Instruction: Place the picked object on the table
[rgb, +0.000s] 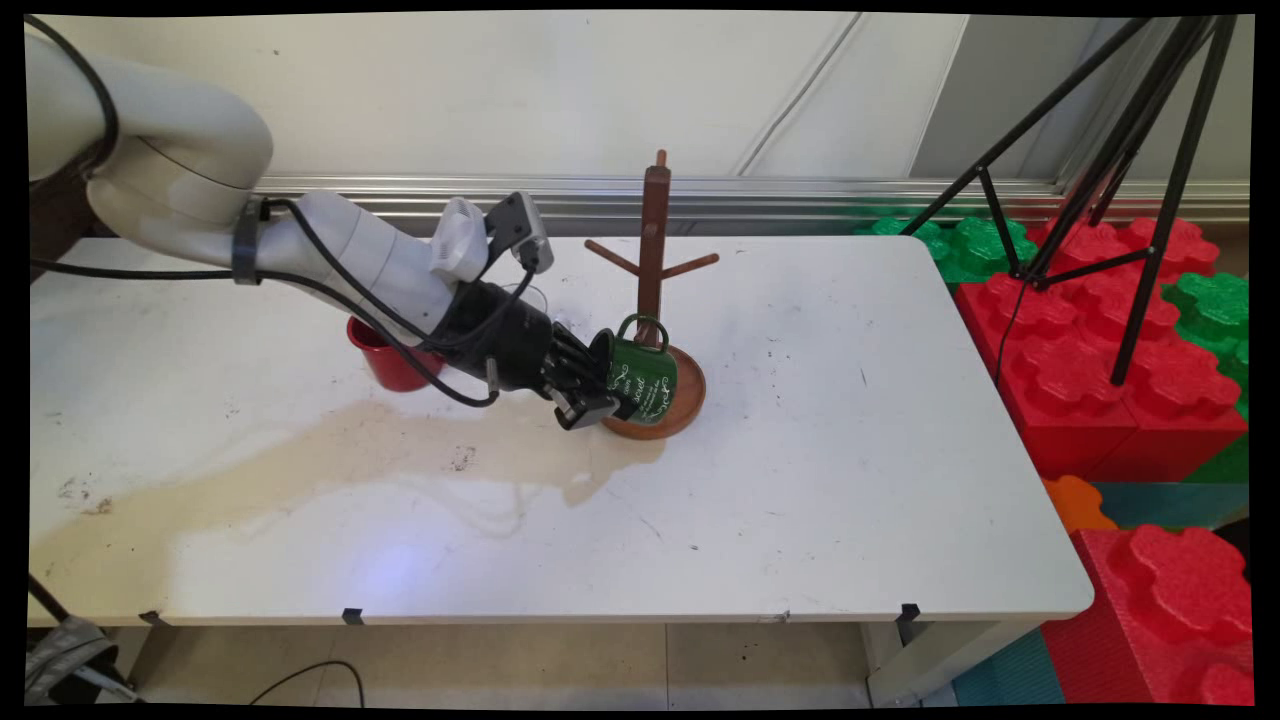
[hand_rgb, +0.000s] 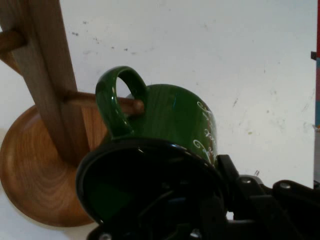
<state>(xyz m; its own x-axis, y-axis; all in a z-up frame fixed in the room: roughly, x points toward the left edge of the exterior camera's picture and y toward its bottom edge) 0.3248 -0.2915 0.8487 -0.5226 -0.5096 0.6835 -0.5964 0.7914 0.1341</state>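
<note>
Near the frame's centre, the end effector (rgb: 590, 392) was clamped on the rim of a green mug (rgb: 640, 380), one finger inside. The mug lay tipped on its side, mouth toward the arm, handle threaded over a low peg of the wooden mug tree (rgb: 652, 262). A red cup (rgb: 385, 360) stood behind the arm on the bench (rgb: 800, 480).

White arm (rgb: 340, 250) — black cables, pincer (rgb: 590, 385)
</note>
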